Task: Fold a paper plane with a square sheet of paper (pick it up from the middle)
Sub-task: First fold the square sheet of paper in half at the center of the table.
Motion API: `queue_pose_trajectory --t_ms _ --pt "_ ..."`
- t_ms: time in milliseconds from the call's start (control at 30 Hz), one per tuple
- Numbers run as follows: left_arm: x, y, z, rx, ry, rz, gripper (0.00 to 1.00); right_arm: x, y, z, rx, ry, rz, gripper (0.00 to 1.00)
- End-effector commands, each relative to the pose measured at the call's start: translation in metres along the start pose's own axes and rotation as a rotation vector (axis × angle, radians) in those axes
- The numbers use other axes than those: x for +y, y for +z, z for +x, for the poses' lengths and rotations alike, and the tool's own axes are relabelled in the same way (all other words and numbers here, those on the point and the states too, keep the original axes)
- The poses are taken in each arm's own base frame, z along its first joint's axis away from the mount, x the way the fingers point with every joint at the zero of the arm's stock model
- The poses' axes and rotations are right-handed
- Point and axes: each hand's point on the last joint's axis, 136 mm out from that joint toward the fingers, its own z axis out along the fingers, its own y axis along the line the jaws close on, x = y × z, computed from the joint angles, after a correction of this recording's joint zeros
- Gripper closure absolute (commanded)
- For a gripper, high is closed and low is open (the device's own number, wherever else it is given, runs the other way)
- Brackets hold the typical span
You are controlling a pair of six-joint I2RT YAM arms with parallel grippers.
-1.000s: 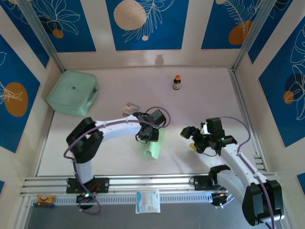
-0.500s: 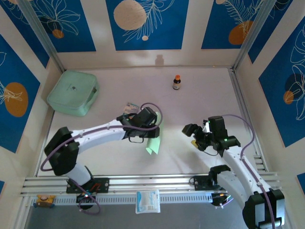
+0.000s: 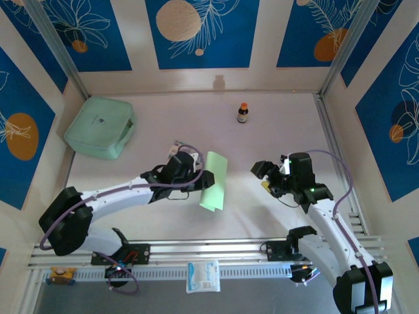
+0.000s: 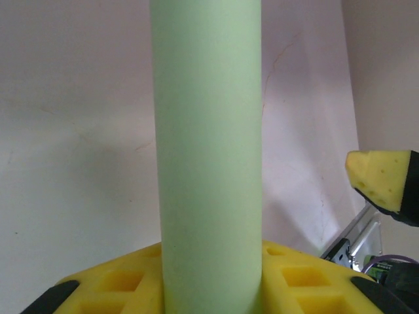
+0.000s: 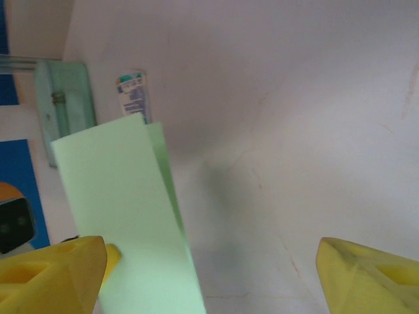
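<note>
Top external view: the folded square sheet of paper (image 3: 215, 182) is pinched by the left gripper (image 3: 198, 178) and juts out to its right. The right gripper (image 3: 262, 176) is spread wide, empty, well apart.

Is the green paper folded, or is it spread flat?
Folded. The square sheet of paper shows as a narrow strip in the top view, and the right wrist view shows a second layer behind the front one.

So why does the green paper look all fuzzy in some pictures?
Left wrist view: the square sheet of paper sits very near the lens, so its edges go soft. Right wrist view: the yellow fingertips are blurry too, and the paper casts a faint grey shadow on the table. Top external view: everything is sharper.
</note>
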Motion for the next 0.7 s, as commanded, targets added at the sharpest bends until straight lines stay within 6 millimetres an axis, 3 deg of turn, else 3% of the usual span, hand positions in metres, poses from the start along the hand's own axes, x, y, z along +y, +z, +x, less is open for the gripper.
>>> queue_pose_trajectory --t_ms 0,300,667 --pt "-0.015 -0.001 -0.009 -0.051 -0.069 0.114 0.67 0.019 -0.002 0.001 0.011 -0.089 -0.100 0.17" --pt "-0.013 0.015 -0.005 -0.033 -0.143 0.162 0.67 0.020 0.003 0.007 0.044 -0.104 -0.147 0.20" --pt "0.015 0.049 0.019 0.020 -0.247 0.190 0.68 0.026 0.013 0.019 0.167 -0.134 -0.177 0.28"
